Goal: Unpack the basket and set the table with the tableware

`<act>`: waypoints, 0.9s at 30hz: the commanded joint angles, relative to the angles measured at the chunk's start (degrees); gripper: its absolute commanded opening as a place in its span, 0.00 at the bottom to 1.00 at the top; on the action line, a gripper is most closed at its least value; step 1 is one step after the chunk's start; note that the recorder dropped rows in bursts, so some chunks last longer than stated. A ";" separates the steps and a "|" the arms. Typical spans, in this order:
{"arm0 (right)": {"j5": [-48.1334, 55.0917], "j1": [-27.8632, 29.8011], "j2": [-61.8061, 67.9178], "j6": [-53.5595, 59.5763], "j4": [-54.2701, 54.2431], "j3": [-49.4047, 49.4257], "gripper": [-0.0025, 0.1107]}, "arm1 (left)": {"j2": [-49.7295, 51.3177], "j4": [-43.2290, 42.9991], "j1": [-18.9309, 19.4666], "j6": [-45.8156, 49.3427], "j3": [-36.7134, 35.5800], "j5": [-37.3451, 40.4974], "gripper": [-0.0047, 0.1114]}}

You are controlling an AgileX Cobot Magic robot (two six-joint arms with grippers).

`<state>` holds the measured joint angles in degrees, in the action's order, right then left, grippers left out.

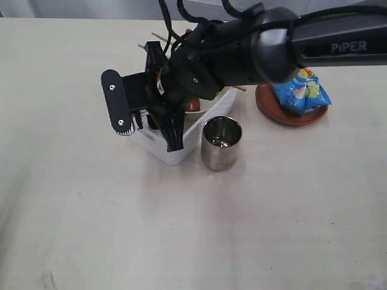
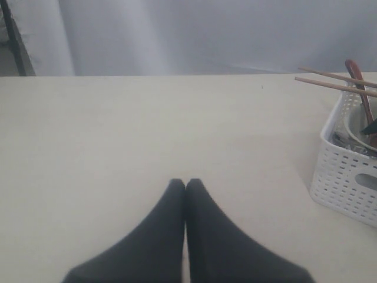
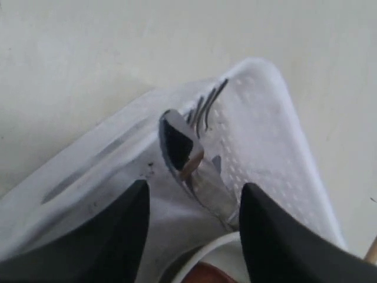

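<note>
Pale cream table [image 1: 91, 229], pale grey backdrop. White basket [image 1: 181, 154] under right arm. Right gripper [image 3: 194, 188] down inside basket, jaws parted, clamping nothing. Fork [image 3: 207, 109] and knife [image 3: 177, 141] lie between its fingers, tips toward basket corner. Whitish bowl [image 3: 200, 256], chopsticks [image 2: 333, 82] and wooden spoon [image 2: 360, 88] also in basket. Steel cup [image 1: 221, 142] just beside basket. Brown plate [image 1: 269, 106] near basket, blue packet [image 1: 302, 92] on it. Left gripper [image 2: 185, 184] closed, empty, apart from basket.

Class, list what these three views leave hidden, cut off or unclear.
Exterior view: most of the basket and its contents, behind the right arm.
Exterior view: the plate's middle, under the blue packet.
Left wrist view: the rest of the basket, cut by the picture edge.
Right wrist view: the bowl, cut by the edge; the fork blurred.
</note>
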<state>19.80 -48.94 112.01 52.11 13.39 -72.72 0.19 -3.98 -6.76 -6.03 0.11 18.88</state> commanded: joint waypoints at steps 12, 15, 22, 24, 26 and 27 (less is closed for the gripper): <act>-8.73 0.08 3.08 0.58 2.18 0.05 0.27 | -0.19 -0.26 -0.41 0.04 -0.11 -0.28 0.04; -8.97 0.08 3.08 0.18 2.18 0.05 0.17 | -0.19 -0.26 -0.41 0.04 -0.11 -0.28 0.04; -9.34 0.08 2.81 0.09 2.78 0.05 0.02 | -0.19 -0.26 -0.41 0.04 -0.11 -0.28 0.04; -9.32 0.08 2.38 0.09 2.93 0.05 0.02 | -0.19 -0.26 -0.41 0.04 -0.11 -0.28 0.04; -9.21 0.08 1.70 0.09 3.36 0.05 0.02 | -0.19 -0.26 -0.41 0.04 -0.11 -0.28 0.04; -9.21 0.08 1.32 0.09 3.47 0.05 0.02 | -0.19 -0.26 -0.41 0.04 -0.11 -0.28 0.04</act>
<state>9.53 -49.08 114.34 52.61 17.05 -72.82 0.19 -3.98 -6.76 -6.03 0.11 18.88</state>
